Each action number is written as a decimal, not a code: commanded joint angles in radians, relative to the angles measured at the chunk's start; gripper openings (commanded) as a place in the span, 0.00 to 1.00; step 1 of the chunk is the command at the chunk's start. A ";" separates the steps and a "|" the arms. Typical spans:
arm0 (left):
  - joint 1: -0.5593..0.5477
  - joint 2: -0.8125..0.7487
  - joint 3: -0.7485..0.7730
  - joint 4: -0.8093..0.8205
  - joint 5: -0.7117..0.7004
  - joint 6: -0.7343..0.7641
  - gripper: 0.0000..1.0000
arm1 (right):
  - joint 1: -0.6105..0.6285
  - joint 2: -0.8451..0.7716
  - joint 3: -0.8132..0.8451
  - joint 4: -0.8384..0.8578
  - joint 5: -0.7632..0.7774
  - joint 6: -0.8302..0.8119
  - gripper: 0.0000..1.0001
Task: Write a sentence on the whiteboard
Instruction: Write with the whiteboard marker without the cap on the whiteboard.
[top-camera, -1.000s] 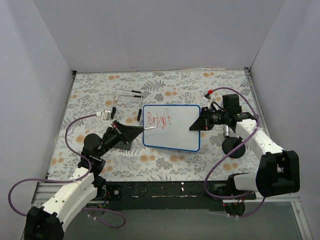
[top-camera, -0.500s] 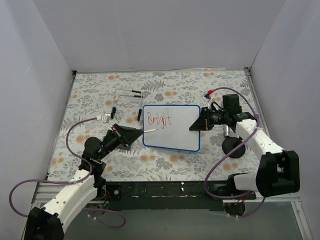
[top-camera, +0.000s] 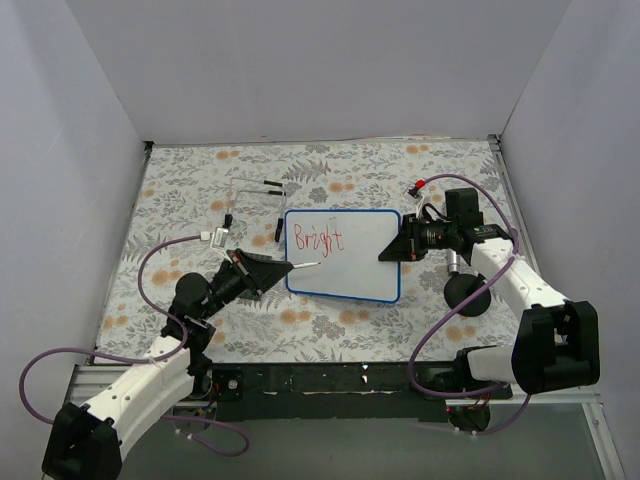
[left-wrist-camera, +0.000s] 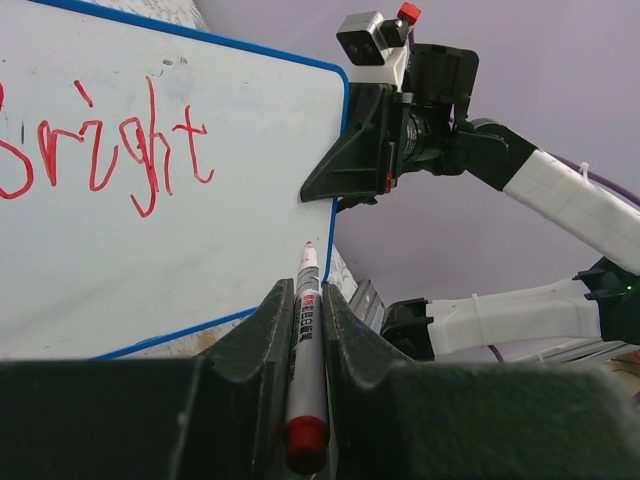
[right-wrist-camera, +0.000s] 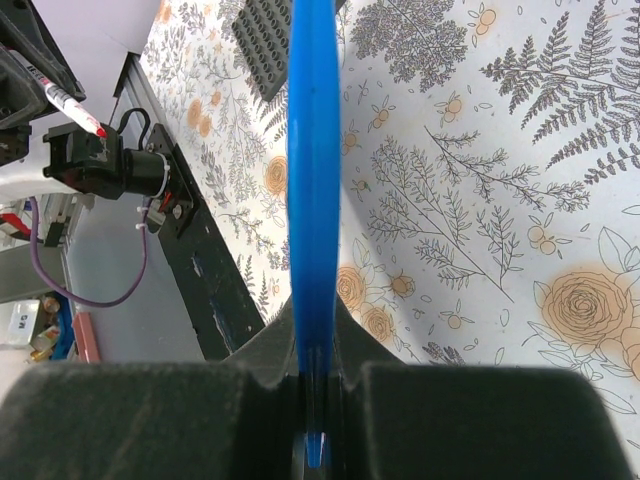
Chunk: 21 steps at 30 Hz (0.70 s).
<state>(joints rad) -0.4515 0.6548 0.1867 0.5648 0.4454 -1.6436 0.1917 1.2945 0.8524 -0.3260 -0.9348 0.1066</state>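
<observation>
Over the last second the left end effector (top-camera: 283, 267) has been drawn back toward the near edge and a little to the right. The marker (top-camera: 306, 265) clamped between its fingers has been carried lower on the board (top-camera: 350, 275). No stroke has been added: of the sentence (top-camera: 318, 238) only "Bright" in red is to be read, as before. The move is therefore judged to be a repositioning, probably for the next word, with most of the sentence left to write.

The board is held up above the floral bench (top-camera: 400, 175), mid-way between the arms. Its right edge is pinched by the right end effector (top-camera: 392, 250), whose place is unchanged. In the right wrist view the blue rim (right-wrist-camera: 312, 200) is seen gripped edge-on between the closed fingers.

Whether the marker tip (left-wrist-camera: 309, 247) is touching the surface cannot be told. In the left wrist view it is seen against the board's white face, and from above it is too small to judge. The "B" is cut off at that view's left border. In the right wrist view the writing face is hidden altogether.
</observation>
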 joint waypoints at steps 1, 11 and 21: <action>-0.021 0.017 0.028 0.043 -0.031 0.025 0.00 | 0.002 -0.024 -0.009 0.048 -0.036 -0.022 0.01; -0.093 0.042 0.022 0.079 -0.103 0.037 0.00 | 0.003 -0.020 -0.012 0.054 -0.042 -0.022 0.01; -0.199 0.187 0.066 0.184 -0.211 0.056 0.00 | 0.003 -0.021 -0.009 0.058 -0.048 -0.016 0.01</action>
<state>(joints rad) -0.6128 0.7868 0.1955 0.6727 0.3046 -1.6131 0.1921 1.2945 0.8524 -0.3225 -0.9424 0.1040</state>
